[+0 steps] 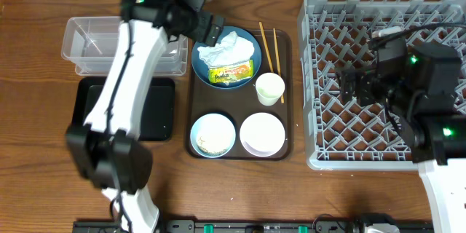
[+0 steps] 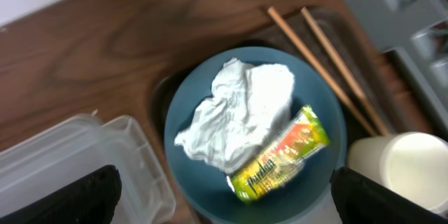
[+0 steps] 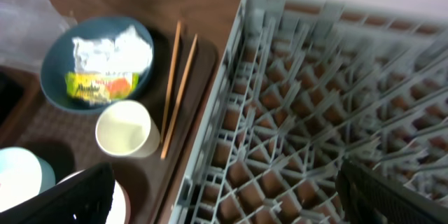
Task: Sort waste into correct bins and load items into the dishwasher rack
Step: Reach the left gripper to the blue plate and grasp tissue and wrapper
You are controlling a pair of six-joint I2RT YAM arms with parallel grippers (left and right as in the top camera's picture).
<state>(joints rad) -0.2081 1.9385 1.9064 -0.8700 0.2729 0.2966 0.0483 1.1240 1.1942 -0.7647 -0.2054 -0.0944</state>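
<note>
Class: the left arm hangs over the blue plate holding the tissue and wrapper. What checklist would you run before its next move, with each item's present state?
1. The left gripper open: ok.
2. The tissue on the dark blue plate, nothing on top of it: ok.
3. The snack wrapper apart from the tissue: not ok, they touch.
4. The clear tub beside the plate: ok.
5. The black tray unobstructed: cannot tell, the left arm hides part.
6. The right gripper open over the dishwasher rack, away from the plate: ok.
</note>
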